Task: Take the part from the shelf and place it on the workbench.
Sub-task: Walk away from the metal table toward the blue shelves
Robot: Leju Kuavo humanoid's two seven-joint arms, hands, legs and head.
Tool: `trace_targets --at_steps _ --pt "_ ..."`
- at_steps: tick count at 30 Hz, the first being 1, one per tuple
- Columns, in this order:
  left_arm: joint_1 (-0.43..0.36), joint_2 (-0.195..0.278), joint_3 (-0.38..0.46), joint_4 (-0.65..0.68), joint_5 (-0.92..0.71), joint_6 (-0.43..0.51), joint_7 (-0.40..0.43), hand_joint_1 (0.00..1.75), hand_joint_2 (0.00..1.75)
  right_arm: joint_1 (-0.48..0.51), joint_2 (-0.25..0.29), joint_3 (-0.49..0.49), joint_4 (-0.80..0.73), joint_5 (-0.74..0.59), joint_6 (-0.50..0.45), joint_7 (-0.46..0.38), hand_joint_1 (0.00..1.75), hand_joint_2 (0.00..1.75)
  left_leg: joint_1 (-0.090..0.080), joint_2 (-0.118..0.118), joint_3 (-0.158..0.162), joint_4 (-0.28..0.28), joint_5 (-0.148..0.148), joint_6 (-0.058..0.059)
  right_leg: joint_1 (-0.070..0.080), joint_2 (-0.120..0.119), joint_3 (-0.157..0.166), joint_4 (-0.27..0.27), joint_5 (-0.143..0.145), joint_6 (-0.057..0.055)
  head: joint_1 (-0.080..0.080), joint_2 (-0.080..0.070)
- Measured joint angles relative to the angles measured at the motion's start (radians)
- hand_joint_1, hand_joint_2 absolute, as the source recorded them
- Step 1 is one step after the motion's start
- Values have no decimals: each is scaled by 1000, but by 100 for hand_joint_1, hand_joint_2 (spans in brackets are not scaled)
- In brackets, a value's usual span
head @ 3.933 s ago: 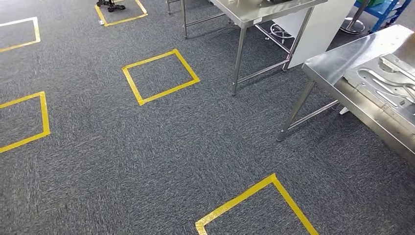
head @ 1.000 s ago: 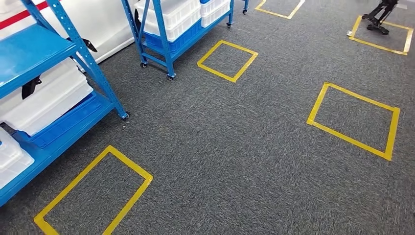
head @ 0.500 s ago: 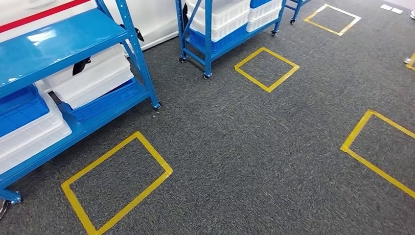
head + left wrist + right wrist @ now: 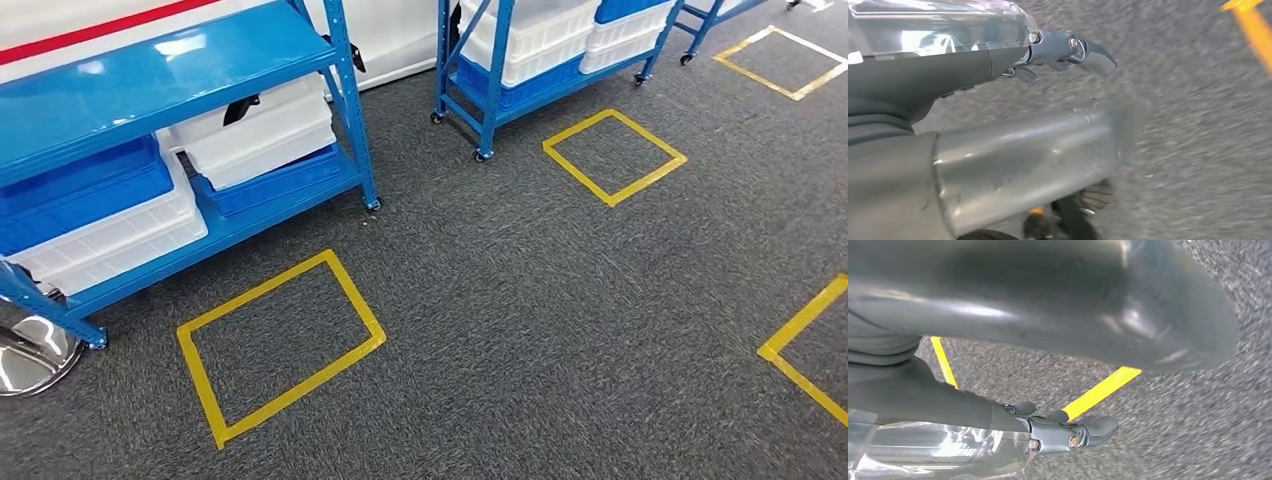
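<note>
Blue shelf [image 4: 150, 70] carries white and blue bins [image 4: 250, 130]; which part is meant, I cannot tell. Left hand [image 4: 1068, 50] and right hand [image 4: 1063, 432] hang over grey carpet [image 4: 520, 330], fingers slightly curled, holding nothing.

No readable text, label or number, though the wrist views are blurred.

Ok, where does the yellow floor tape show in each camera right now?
Head view: a yellow tape square on the floor just in front of the near blue shelf, with more squares further off.
Left wrist view: a blurred yellow strip at the picture's edge.
Right wrist view: a yellow strip on the floor; which square it belongs to, I cannot tell.
Shared landmark: the grey carpet.
</note>
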Motion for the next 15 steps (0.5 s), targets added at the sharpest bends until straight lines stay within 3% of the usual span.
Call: trace_targets --at_steps 1,2,4,6,8,10,11,12,13,15 --pt "-1 2 0 0 3 -7 -22 0 0 -1 0 0 0 5 2 4 0 0 -4 12 12 -27 6 6 3 -10 3 0 -3 5 1 0" --pt "-1 5 0 0 5 -15 -39 0 0 -4 -1 0 0 9 3 8 0 0 -8 8 11 -32 4 11 5 -20 6 -2 -5 9 2 0" --pt "0 13 1 0 9 -25 -40 0 0 -12 -2 0 0 21 6 12 0 0 -6 -17 11 -41 9 22 3 -28 15 -4 -9 20 4 0" --pt "-3 21 2 0 17 -26 -15 0 0 -15 -3 0 0 33 9 6 0 0 0 -38 19 -54 16 36 -1 21 3 34 -38 29 8 0" --pt "-7 29 3 0 23 -25 2 0 0 -11 -4 1 0 39 14 -16 0 0 2 -60 21 -58 20 45 -3 80 -55 151 -100 33 13 0" --pt "-7 35 4 0 29 -19 4 0 0 -7 -8 1 0 36 21 -50 0 0 1 -89 21 -57 21 47 -3 95 -120 265 -134 33 15 0" --pt "-7 37 5 0 32 -16 2 0 0 -6 -10 1 0 34 24 -66 0 0 1 -105 22 -56 21 46 -3 97 -132 276 -120 33 15 0" --pt "-7 38 5 0 36 -13 -2 0 0 -7 -12 1 0 31 27 -81 0 0 1 -121 23 -55 20 46 -4 99 -127 249 -88 32 15 0" --pt "-7 39 6 0 39 -11 -7 0 0 -7 -14 1 0 29 31 -92 0 0 2 -137 25 -53 19 44 -5 108 -106 189 -44 31 16 0" --pt "-8 36 8 0 42 -6 -12 0 0 -9 -17 1 0 28 35 -104 0 0 2 -166 22 -45 15 37 -8 154 -60 64 19 27 18 0"
